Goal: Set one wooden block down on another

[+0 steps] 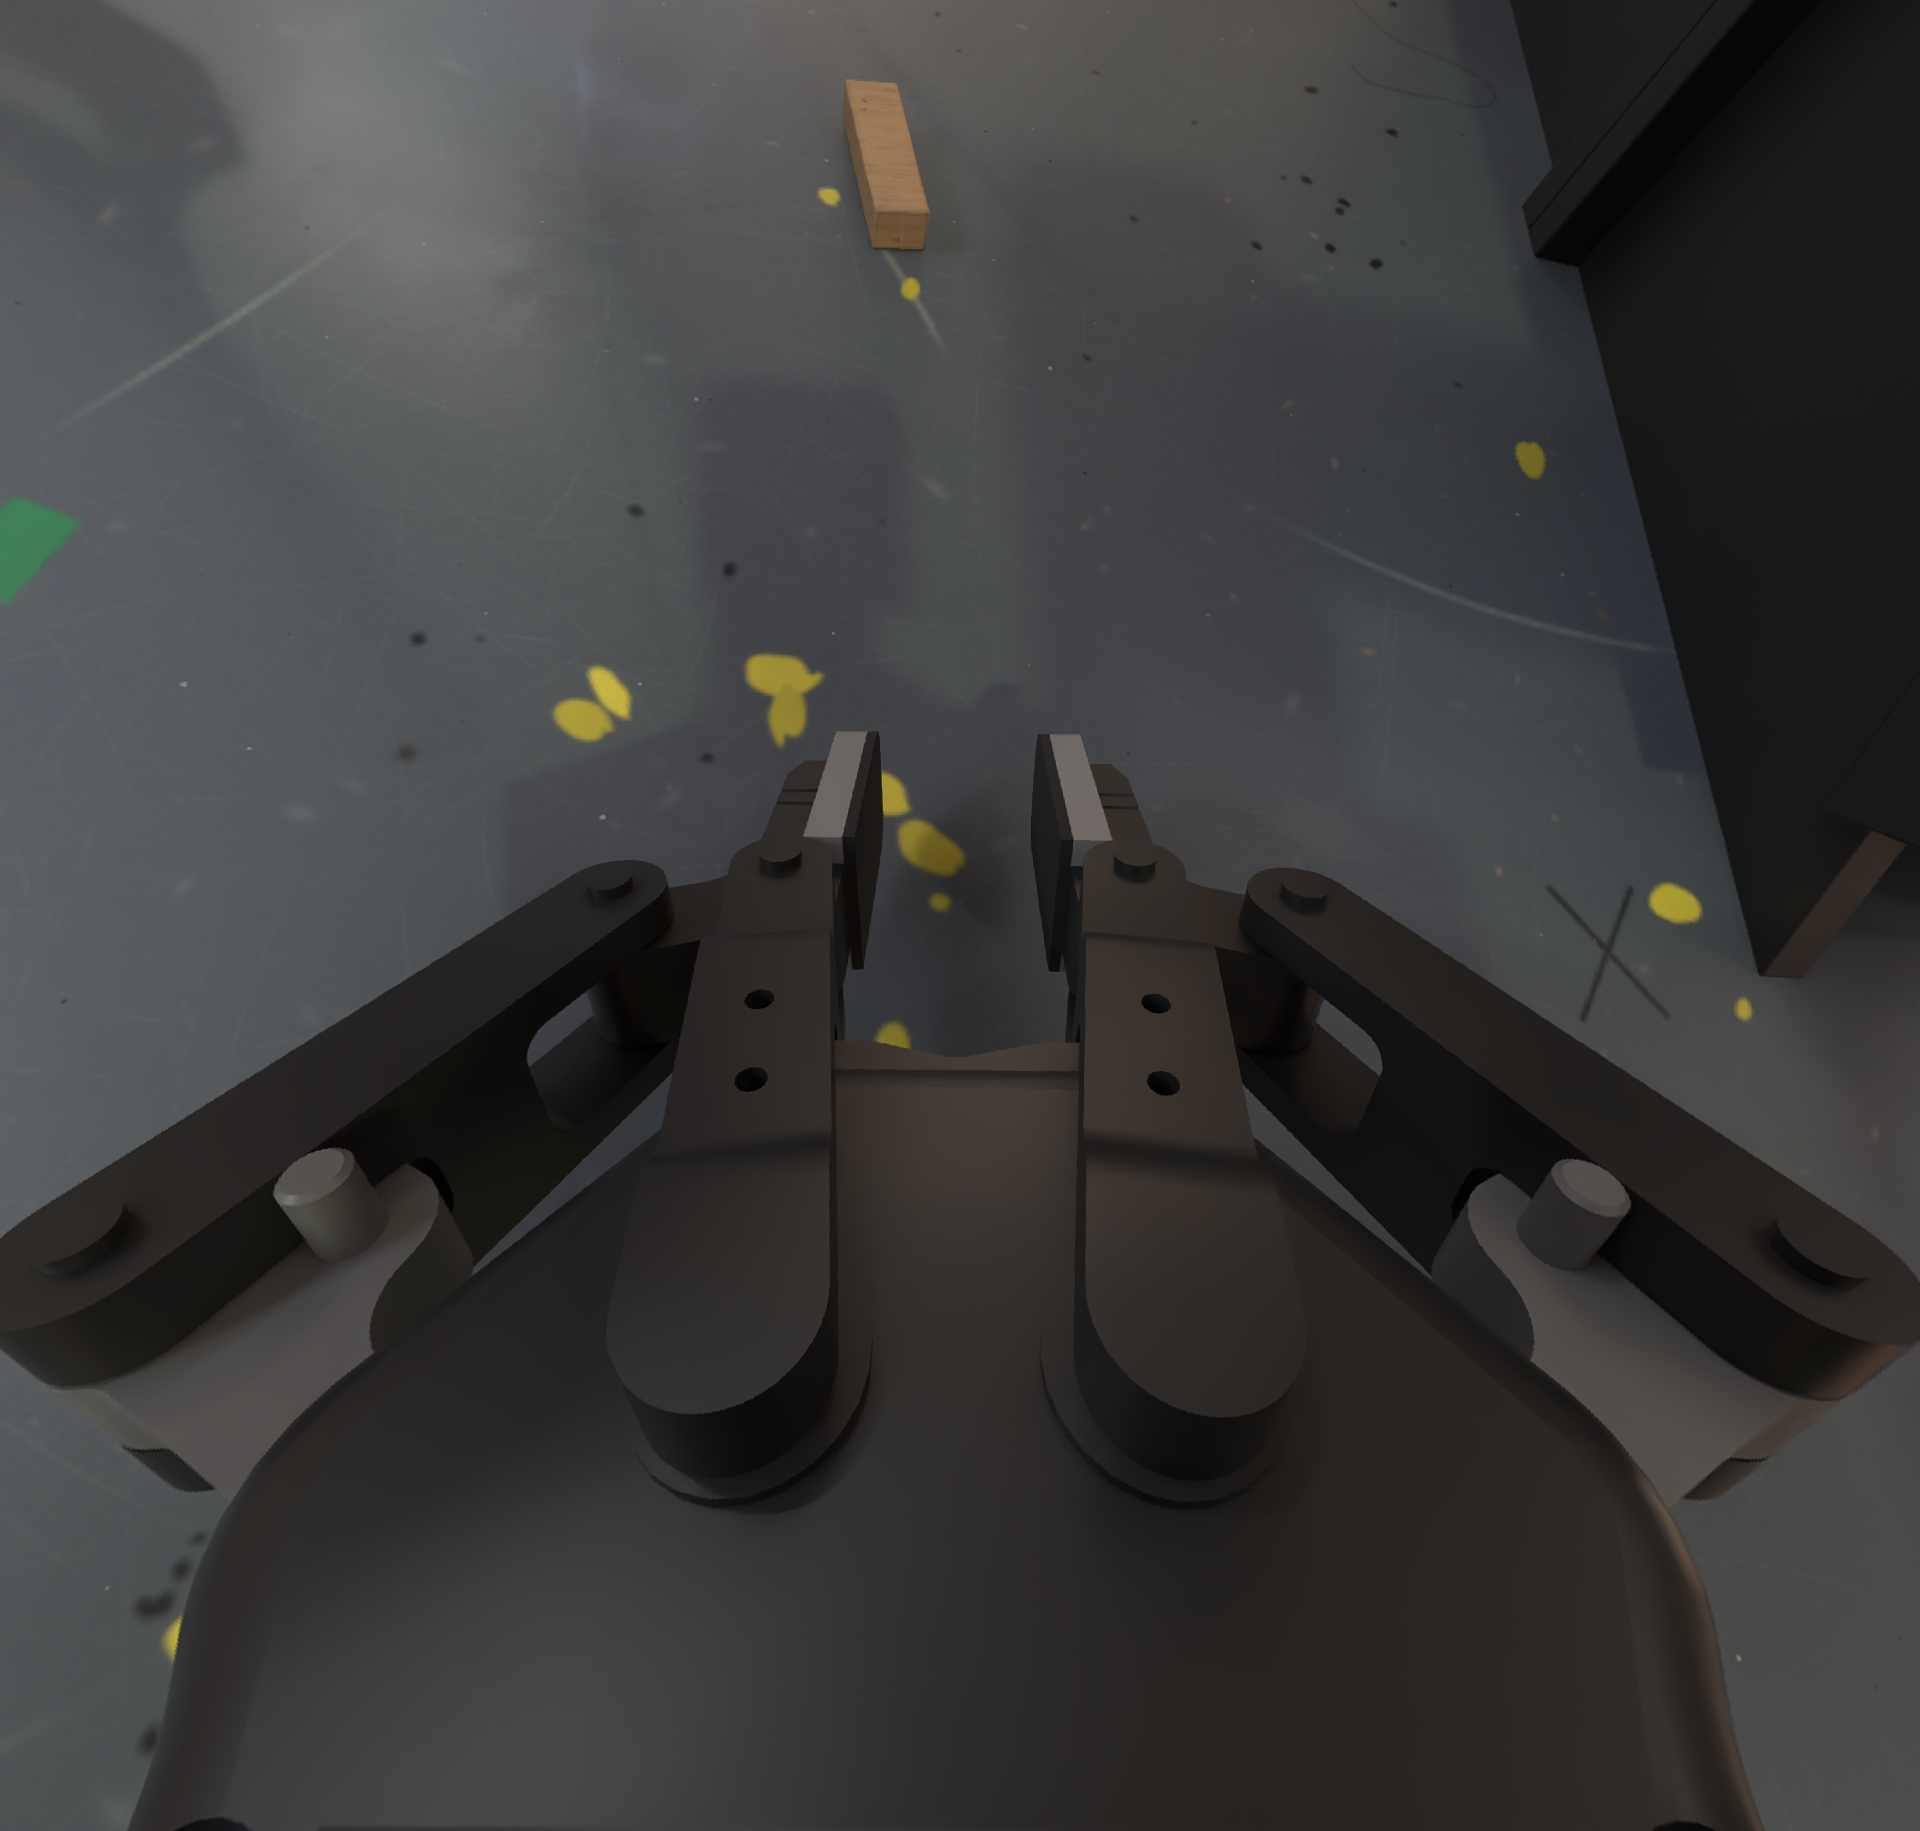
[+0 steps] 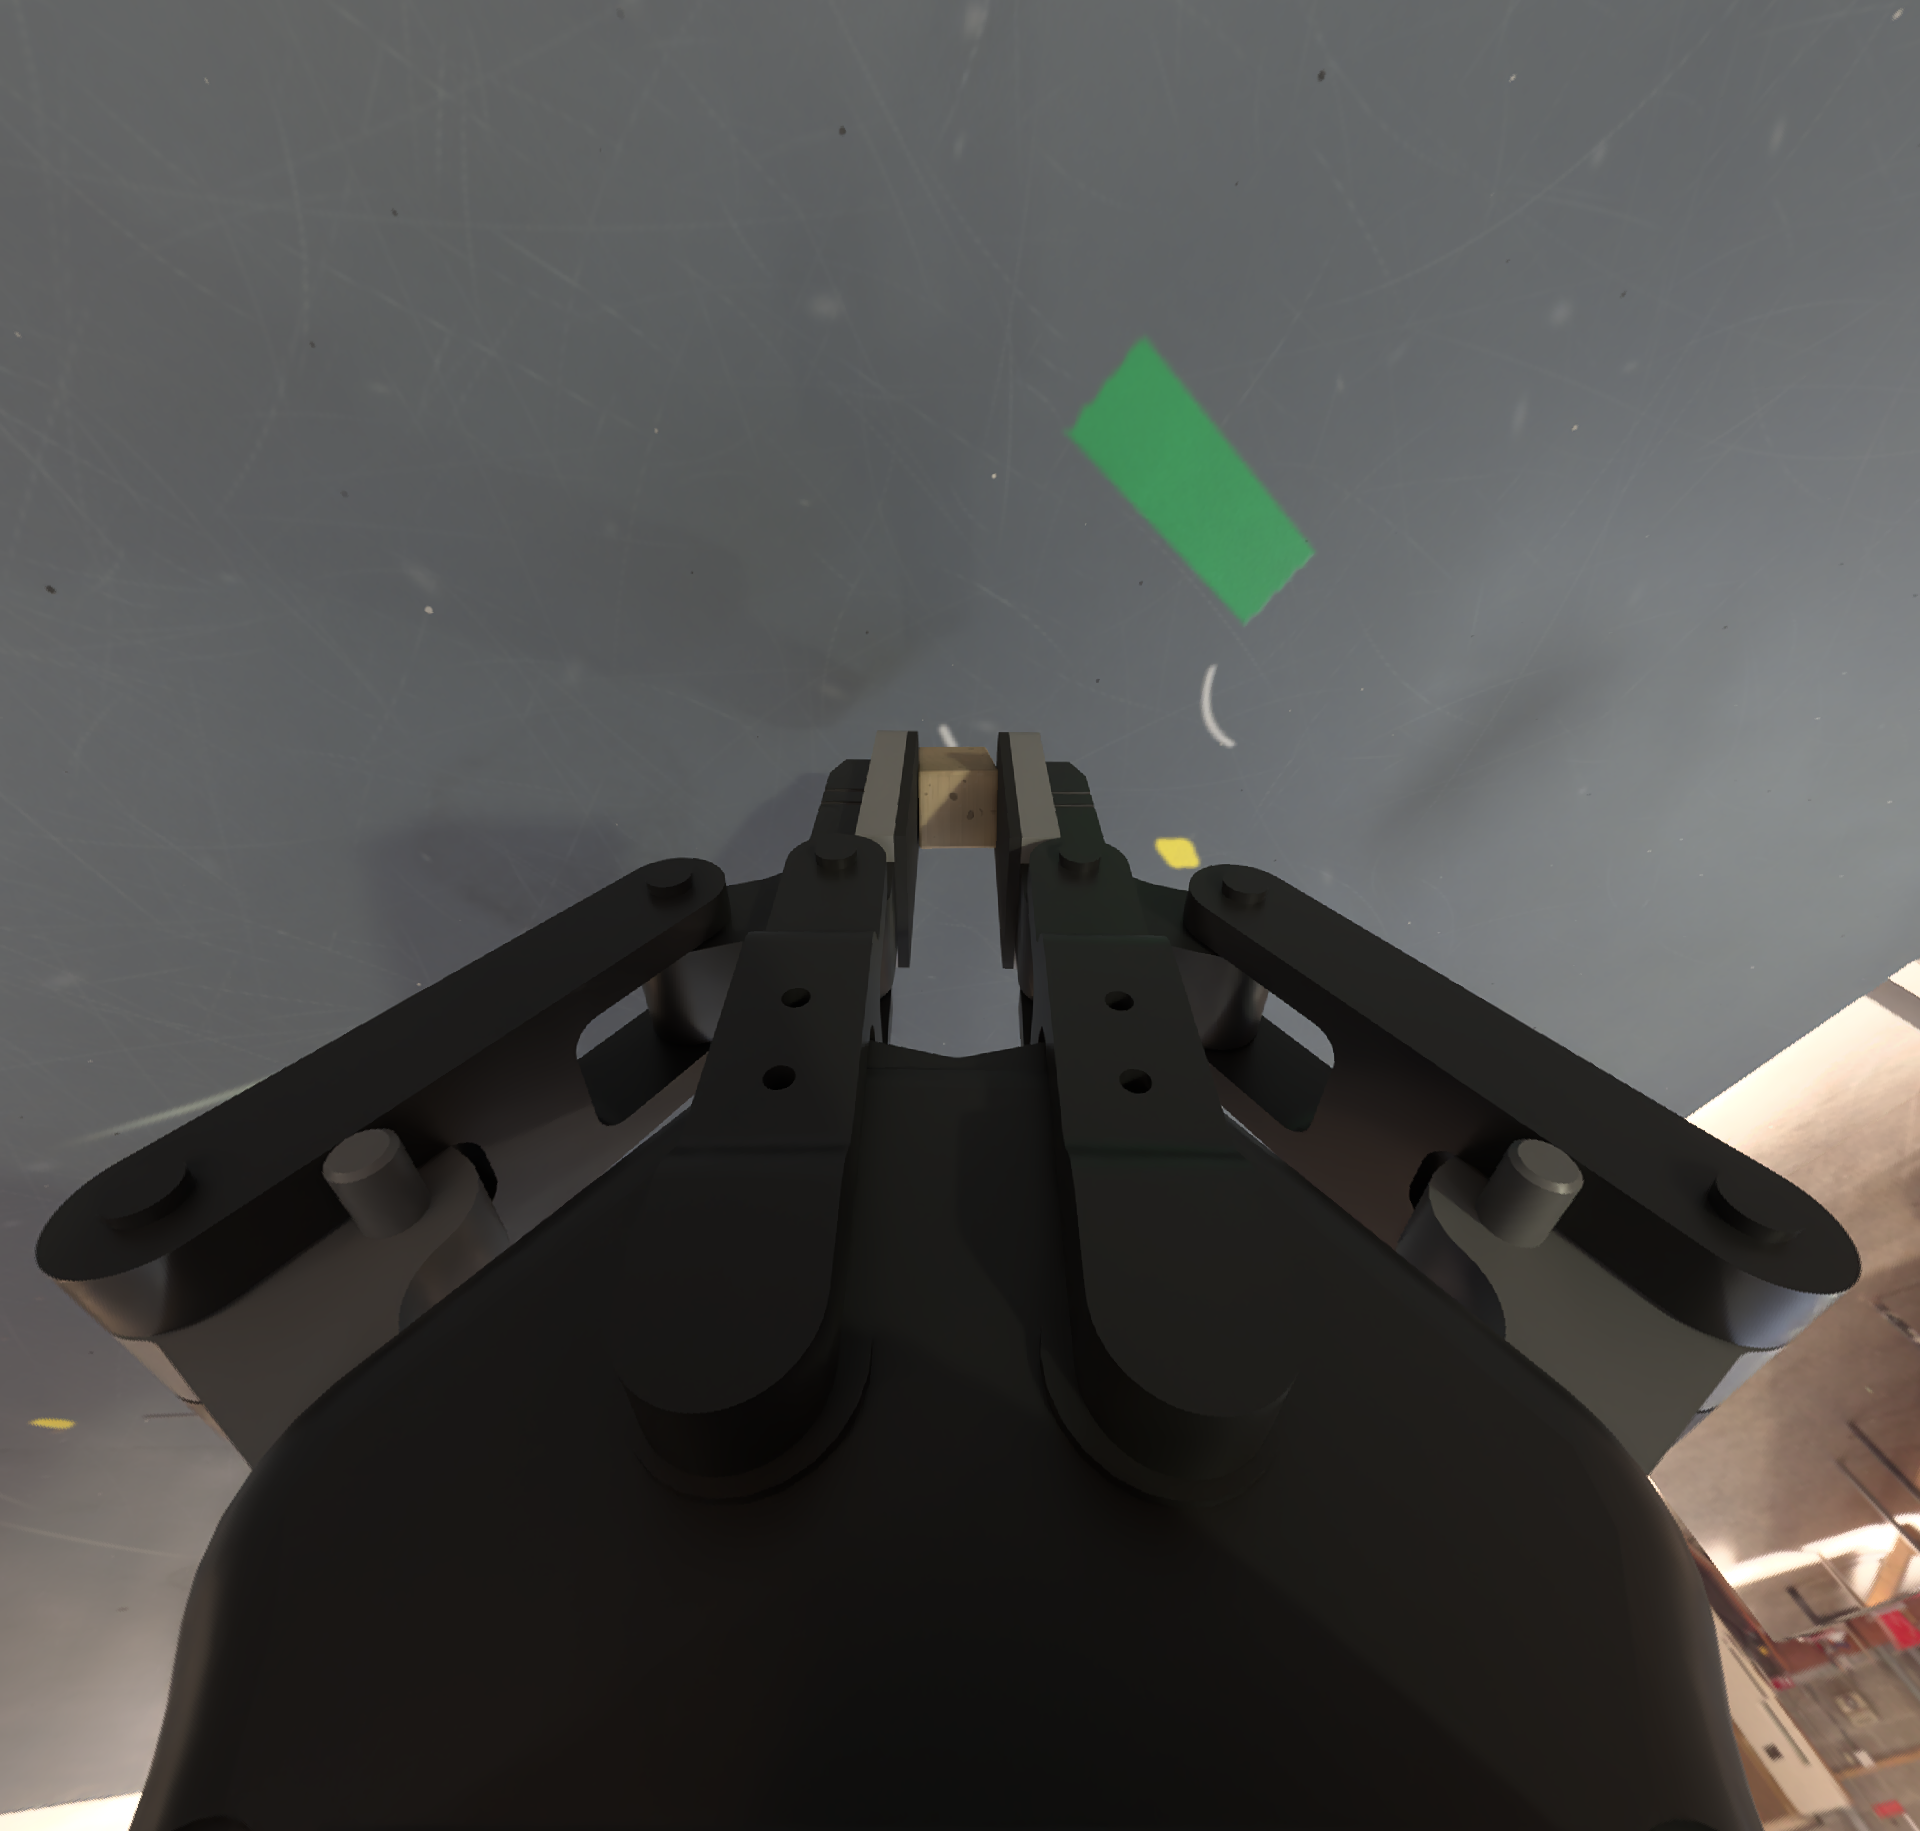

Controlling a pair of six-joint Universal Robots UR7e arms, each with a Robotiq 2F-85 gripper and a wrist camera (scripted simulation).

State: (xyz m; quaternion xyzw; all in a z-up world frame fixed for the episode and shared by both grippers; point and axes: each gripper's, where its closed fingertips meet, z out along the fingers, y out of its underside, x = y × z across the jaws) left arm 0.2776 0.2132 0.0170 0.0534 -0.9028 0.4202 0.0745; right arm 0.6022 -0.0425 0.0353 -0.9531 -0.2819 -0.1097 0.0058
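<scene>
One block gripped, one loose on the table.

Pale wooden block (image 2: 957,799) pinched between right gripper (image 2: 957,794) pads, above grey table (image 2: 520,327). Second wooden block (image 1: 886,163) lies flat, well ahead of left gripper (image 1: 957,794): jaws parted, holding nothing. Green patch (image 2: 1190,480) nearby.

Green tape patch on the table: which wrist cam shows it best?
Right wrist view. The green tape patch lies whole and unobstructed on the grey table, ahead and right of the right gripper, which is clamped on a pale wooden block. The left wrist view catches only a corner of it, cropped at the left edge.
</scene>
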